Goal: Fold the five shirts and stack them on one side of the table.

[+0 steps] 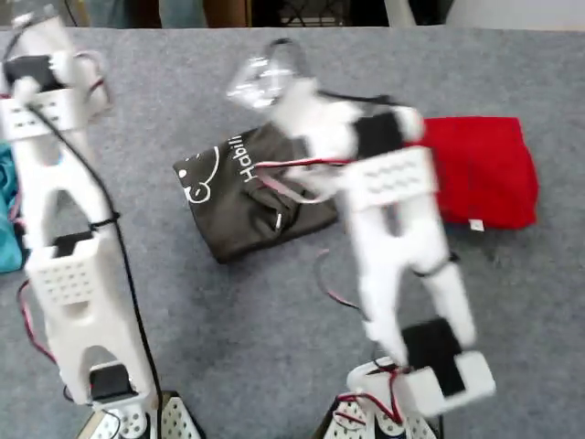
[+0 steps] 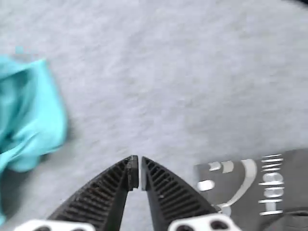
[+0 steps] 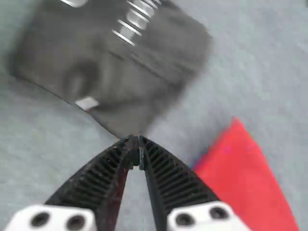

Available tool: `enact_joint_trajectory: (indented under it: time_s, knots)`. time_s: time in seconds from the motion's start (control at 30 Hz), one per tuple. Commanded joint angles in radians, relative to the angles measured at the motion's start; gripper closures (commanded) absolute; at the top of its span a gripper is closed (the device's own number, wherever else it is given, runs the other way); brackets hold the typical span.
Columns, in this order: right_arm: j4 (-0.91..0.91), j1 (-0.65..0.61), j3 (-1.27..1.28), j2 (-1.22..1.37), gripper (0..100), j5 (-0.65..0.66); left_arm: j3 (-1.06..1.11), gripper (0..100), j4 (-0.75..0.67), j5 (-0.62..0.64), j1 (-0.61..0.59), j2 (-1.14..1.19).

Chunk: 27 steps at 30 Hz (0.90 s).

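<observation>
A dark grey folded shirt [image 1: 245,194] with white print lies mid-table. A folded red shirt [image 1: 484,169] lies to its right. A crumpled teal shirt [image 1: 7,219] sits at the table's left edge. My left gripper [image 2: 134,167] is shut and empty over bare cloth, between the teal shirt [image 2: 26,115] and the dark shirt [image 2: 260,192]. It hangs at the far left [image 1: 44,27] in the high view. My right gripper [image 3: 135,145] is shut and empty, just off an edge of the dark shirt [image 3: 115,62], with the red shirt [image 3: 245,183] close by. From above the right gripper [image 1: 263,78] hovers at the right end of the dark shirt.
A grey felt cover [image 1: 274,311] spreads over the whole table. Both arm bases stand at the near edge, with loose cables trailing beside them. Open felt lies in front of the shirts and along the far edge.
</observation>
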Motion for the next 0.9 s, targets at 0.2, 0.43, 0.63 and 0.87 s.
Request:
enact_joint_trajectory:
  time_s: [0.2, 0.43, 0.63, 0.87]
  knots:
    - [0.006, -0.290, -0.203, 0.364, 98.4, -0.025, 0.898, 97, -0.238, -0.057, -0.203, -0.488]
    - [0.014, -0.215, -0.398, 0.647, 98.4, -0.025, 1.595, 97, -0.937, -0.017, -0.162, -0.736]
    - [0.046, -0.048, -0.496, 0.783, 98.4, -0.021, 1.724, 97, -1.152, 0.028, -0.166, -0.692]
    - [0.198, 0.129, -0.573, 0.817, 98.4, 0.034, 1.681, 97, -1.115, 0.028, -0.159, -0.654]
